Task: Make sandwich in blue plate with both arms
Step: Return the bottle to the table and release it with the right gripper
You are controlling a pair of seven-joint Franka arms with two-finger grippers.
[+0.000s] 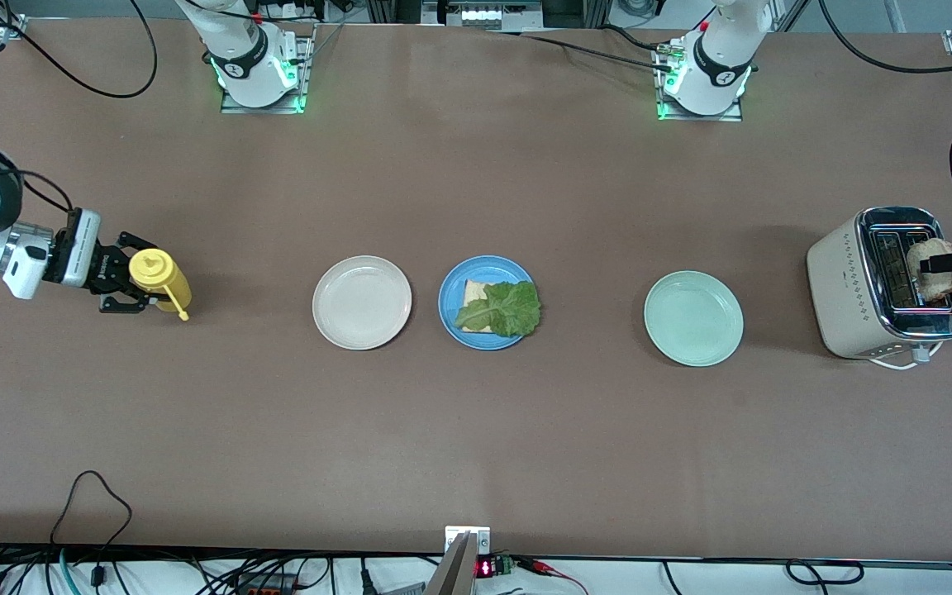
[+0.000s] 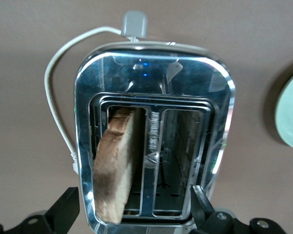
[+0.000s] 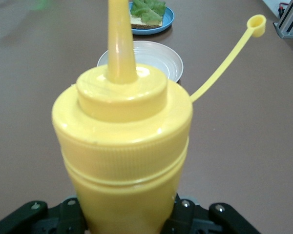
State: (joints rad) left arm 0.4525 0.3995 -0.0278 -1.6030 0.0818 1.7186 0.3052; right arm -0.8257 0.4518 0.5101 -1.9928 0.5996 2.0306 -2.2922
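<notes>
At the right arm's end of the table, right gripper (image 1: 125,285) clenched on a yellow squeeze bottle (image 1: 164,281), black fingers pressed to either side of its body. Nozzle uncapped, the small tethered cap (image 1: 183,315) hanging out on its strap beside it. Cannot tell whether the bottle stands on the table or is lifted just off it.

Next along, toward the middle, a cream-white plate (image 1: 362,302), bare. Just beside it, not touching, the blue plate (image 1: 451,285), near the table's centre. On it, one light-brown bread slice (image 1: 473,291) lying flat, with a ruffled green lettuce leaf (image 1: 502,307) spread over most of it and reaching the plate's rim on the side toward the left arm's end. No second slice on top: sandwich only half built.

Farther along, well apart from the blue plate, a pale mint-green plate (image 1: 693,318), also bare.

At the left arm's end, a cream and chrome two-slot toaster (image 1: 844,285), white cord (image 1: 906,362) curling out from its base on the camera's side. One toasted bread slice (image 1: 939,285) upright in one slot, sticking up above the chrome top; other slot empty. Over the toaster, left gripper (image 2: 134,200), fingers spread wide and released, one on each side of the slice, gripping nothing.
</notes>
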